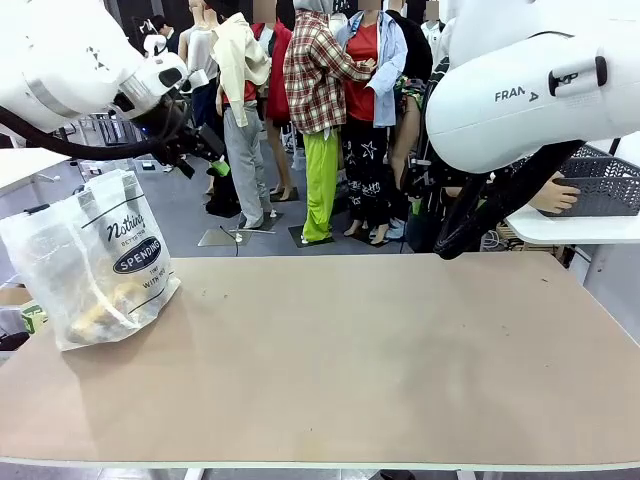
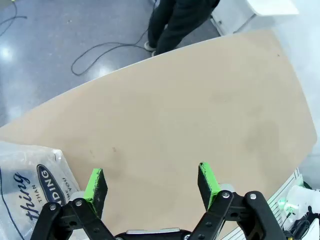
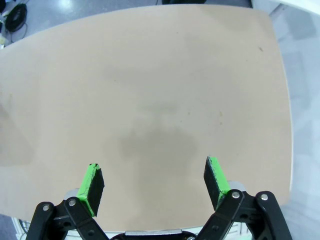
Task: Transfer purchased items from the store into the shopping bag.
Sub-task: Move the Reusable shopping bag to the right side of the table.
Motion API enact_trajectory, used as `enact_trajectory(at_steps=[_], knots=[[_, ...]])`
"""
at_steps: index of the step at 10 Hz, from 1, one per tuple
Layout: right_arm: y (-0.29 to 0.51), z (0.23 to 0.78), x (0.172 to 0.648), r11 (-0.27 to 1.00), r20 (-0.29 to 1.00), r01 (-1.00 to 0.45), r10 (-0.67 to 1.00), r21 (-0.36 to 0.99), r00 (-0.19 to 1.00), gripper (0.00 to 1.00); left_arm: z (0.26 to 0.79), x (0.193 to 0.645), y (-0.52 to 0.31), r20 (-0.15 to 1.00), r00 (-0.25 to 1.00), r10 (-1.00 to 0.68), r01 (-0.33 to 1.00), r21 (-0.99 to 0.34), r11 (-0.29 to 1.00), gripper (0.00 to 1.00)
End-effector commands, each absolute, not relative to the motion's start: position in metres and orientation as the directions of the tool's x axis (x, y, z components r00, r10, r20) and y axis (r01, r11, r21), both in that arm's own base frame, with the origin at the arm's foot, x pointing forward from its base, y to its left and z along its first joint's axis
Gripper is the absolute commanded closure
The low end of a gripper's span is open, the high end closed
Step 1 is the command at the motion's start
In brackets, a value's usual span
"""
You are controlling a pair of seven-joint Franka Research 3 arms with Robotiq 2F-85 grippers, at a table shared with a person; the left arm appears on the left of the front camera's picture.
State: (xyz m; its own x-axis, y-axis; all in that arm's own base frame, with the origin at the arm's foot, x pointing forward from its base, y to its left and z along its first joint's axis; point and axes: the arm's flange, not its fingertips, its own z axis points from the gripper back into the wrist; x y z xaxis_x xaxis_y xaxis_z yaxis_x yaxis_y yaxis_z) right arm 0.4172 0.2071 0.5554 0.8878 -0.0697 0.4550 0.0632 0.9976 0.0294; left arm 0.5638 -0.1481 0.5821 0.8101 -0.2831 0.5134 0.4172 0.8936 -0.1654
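Note:
The shopping bag (image 1: 95,260), clear plastic with dark print, stands at the table's left edge. Tan-yellow purchased items (image 1: 105,310) lie in its bottom. My left gripper (image 1: 205,155) hangs above and just right of the bag. In the left wrist view the left gripper (image 2: 151,182) is open and holds nothing, and the bag (image 2: 30,185) lies at the lower left. The right gripper (image 3: 155,182) is open over bare tabletop with nothing between its pads. The store, a dark grey lattice basket (image 1: 610,185), sits on a white side table at the far right, with a person's hand (image 1: 555,195) on it.
The tan table (image 1: 380,350) stretches wide between the bag and its right edge. My right arm (image 1: 530,90) looms large at the upper right. A person's dark legs (image 2: 175,20) stand beyond the far edge, with cables on the floor.

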Motion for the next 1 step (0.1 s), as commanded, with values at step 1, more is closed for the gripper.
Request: enact_trajectory(at_steps=[1], knots=[[0.2052,0.5560,0.4180,0.998,0.454,0.052,-0.059,0.027,0.889,0.00,0.5948,0.5585,-0.1420,0.513,0.817,-0.263,0.380,-0.136,0.915,0.06]])
